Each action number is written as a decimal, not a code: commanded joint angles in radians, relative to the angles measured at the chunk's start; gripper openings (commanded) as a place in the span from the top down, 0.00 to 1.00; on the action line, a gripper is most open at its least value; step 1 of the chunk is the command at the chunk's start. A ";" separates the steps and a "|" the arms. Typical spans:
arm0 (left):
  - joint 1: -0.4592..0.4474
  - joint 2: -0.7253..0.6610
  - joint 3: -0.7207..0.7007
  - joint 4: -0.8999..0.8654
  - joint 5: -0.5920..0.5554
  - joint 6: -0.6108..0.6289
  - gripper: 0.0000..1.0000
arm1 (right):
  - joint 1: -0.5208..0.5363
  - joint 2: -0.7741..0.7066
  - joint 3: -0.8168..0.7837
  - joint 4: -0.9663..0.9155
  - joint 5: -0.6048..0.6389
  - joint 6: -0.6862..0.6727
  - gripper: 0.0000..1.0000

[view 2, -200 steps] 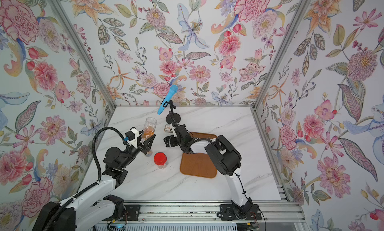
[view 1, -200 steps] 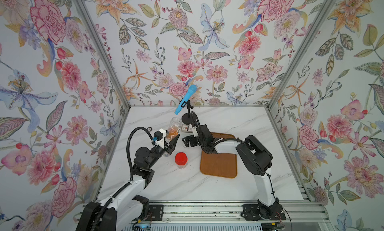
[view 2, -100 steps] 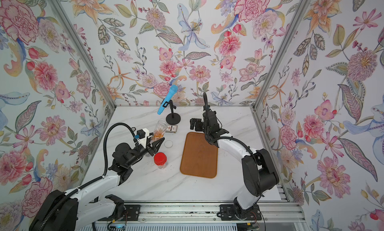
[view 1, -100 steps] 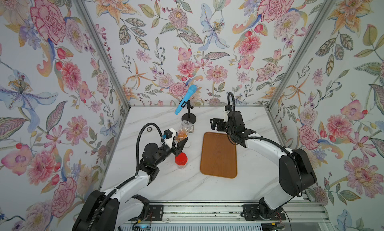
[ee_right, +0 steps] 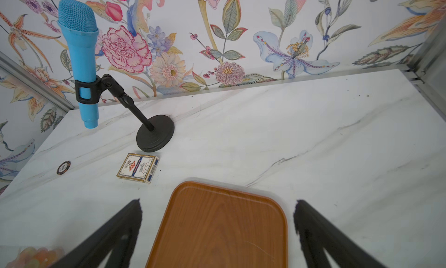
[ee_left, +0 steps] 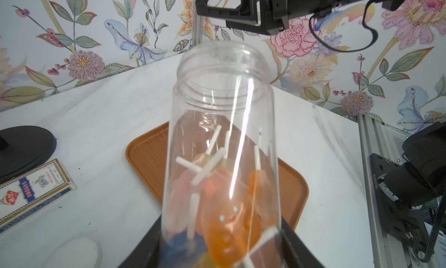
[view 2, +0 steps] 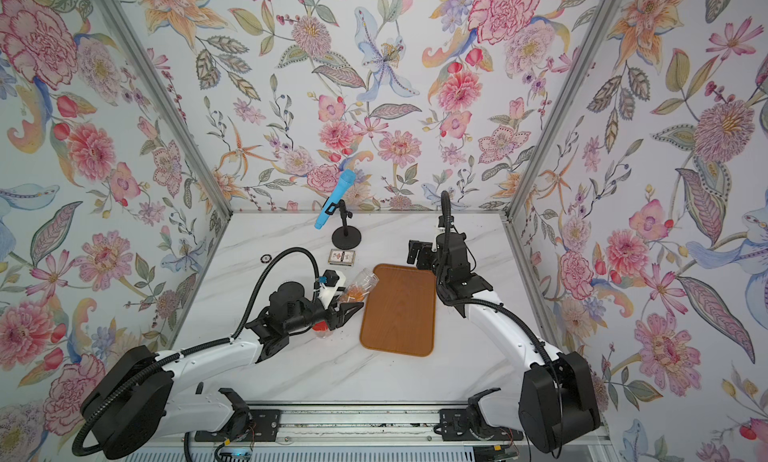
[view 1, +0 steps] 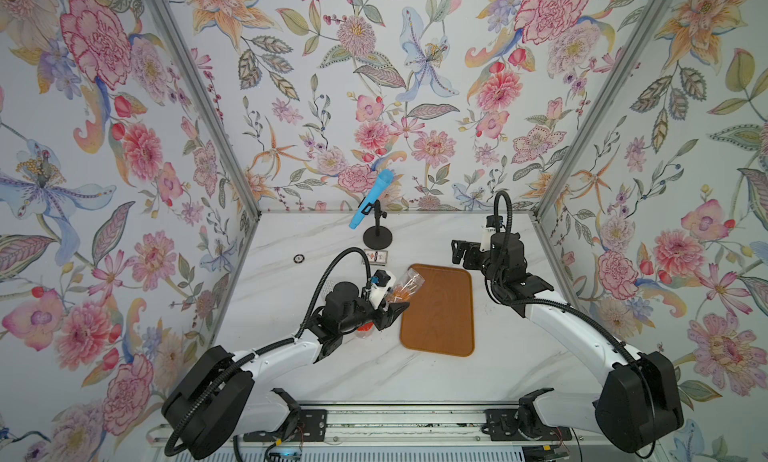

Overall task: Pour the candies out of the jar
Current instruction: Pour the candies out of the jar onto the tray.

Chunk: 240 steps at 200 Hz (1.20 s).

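A clear lidless jar (view 1: 406, 285) (view 2: 360, 284) hangs tilted, its mouth over the left edge of the brown tray (view 1: 440, 331) (view 2: 399, 335). My left gripper (view 1: 392, 303) (view 2: 347, 305) is shut on the jar's lower part. The candies (view 1: 400, 293) (ee_left: 226, 213), orange, pink and blue lollipops on white sticks, lie low inside the jar (ee_left: 222, 98). No candy shows on the tray (ee_left: 144, 153). My right gripper (view 1: 461, 253) (view 2: 415, 254) (ee_right: 217, 204) stands open and holds nothing, above the tray's (ee_right: 217, 230) far end.
A clear container with a red lid (view 1: 365, 327) (view 2: 320, 326) stands on the table under my left wrist. At the back stand a blue microphone (view 1: 371, 204) (ee_right: 79, 57) on a black stand, a card box (view 1: 376, 256) (ee_right: 138, 168) and a poker chip (view 1: 299, 258) (ee_right: 63, 167).
My left gripper has carried the jar rightward to the tray's edge and tipped it over. My right gripper has drawn away from the jar to the back right.
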 commanded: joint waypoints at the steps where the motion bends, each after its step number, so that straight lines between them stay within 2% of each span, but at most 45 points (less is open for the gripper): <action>1: -0.017 0.035 0.068 -0.088 -0.011 0.028 1.00 | -0.043 -0.085 -0.082 0.035 -0.033 -0.021 0.00; 14: -0.025 0.066 0.105 -0.153 -0.016 0.046 1.00 | -0.072 -0.125 -0.124 0.061 -0.082 -0.019 0.00; 35: -0.038 0.122 0.174 -0.265 -0.037 0.073 1.00 | -0.085 -0.151 -0.149 0.053 -0.086 -0.012 0.00; 83: -0.063 0.243 0.353 -0.518 -0.090 0.139 1.00 | -0.085 -0.137 -0.178 0.076 -0.085 0.026 0.00; 162: -0.082 0.454 0.594 -0.839 -0.132 0.223 1.00 | -0.085 -0.138 -0.218 0.119 -0.121 0.034 0.00; 215: -0.116 0.619 0.886 -1.230 -0.156 0.319 1.00 | -0.086 -0.140 -0.232 0.123 -0.106 0.040 0.00; 240: -0.146 0.704 1.027 -1.404 -0.204 0.344 1.00 | -0.087 -0.138 -0.229 0.134 -0.109 0.046 0.00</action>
